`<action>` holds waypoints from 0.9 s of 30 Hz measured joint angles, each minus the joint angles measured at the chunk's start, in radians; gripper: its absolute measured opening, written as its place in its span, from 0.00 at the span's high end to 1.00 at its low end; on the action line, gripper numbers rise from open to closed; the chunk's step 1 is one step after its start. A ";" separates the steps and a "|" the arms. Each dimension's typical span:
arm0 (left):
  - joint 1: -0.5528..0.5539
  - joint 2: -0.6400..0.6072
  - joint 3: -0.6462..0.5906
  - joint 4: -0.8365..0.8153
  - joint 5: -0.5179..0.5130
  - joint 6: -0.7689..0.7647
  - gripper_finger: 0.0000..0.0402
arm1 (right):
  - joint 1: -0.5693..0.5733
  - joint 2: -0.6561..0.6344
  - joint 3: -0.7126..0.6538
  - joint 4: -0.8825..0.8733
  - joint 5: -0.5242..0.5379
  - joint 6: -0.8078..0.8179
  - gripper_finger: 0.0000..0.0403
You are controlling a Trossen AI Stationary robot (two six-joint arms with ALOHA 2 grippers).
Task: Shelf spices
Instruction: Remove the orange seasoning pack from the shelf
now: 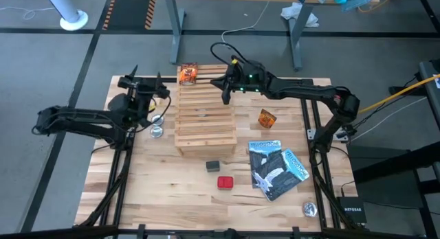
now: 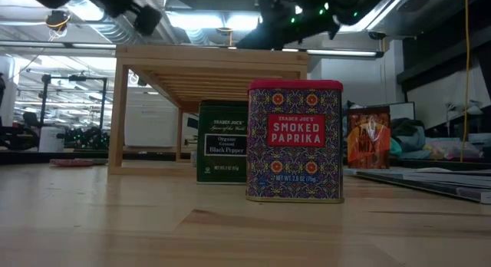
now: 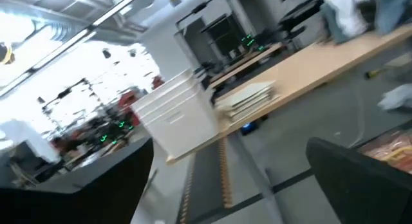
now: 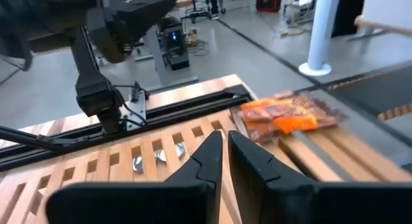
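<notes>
The wooden slatted shelf (image 1: pixel 205 119) stands in the middle of the table. One orange packet (image 1: pixel 188 74) (image 4: pixel 290 114) lies flat on the slats at its far left end. A second orange packet (image 1: pixel 267 118) stands on the table to the right of the shelf. The dark grey box (image 1: pixel 212 166) and the red box (image 1: pixel 225 182) stand upright on the table in front of the shelf. My right gripper (image 1: pixel 225 95) (image 4: pixel 224 153) hovers shut over the shelf's far part, beside the first packet. My left gripper (image 1: pixel 141 81) is open at the far left, holding nothing.
Two round silver tins (image 1: pixel 157 126) sit just left of the shelf, and a third (image 1: pixel 310 209) sits near the front right corner. Blue-and-black booklets (image 1: pixel 275 167) lie to the right of the boxes. There is bare tabletop at the front left.
</notes>
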 joint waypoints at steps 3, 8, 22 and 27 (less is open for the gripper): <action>0.080 0.001 -0.010 -0.145 0.076 -0.125 0.01 | -0.019 0.047 0.000 0.035 -0.035 0.020 0.92; 0.214 0.001 -0.011 -0.439 0.318 -0.430 0.01 | -0.048 0.113 0.018 0.068 -0.059 0.048 0.92; 0.613 0.002 -0.011 -0.733 1.031 -0.869 0.01 | -0.055 0.316 0.388 -0.157 -0.099 0.055 0.92; 0.664 0.002 -0.011 -0.746 1.163 -0.908 0.01 | -0.055 0.364 0.471 -0.269 -0.011 0.054 0.92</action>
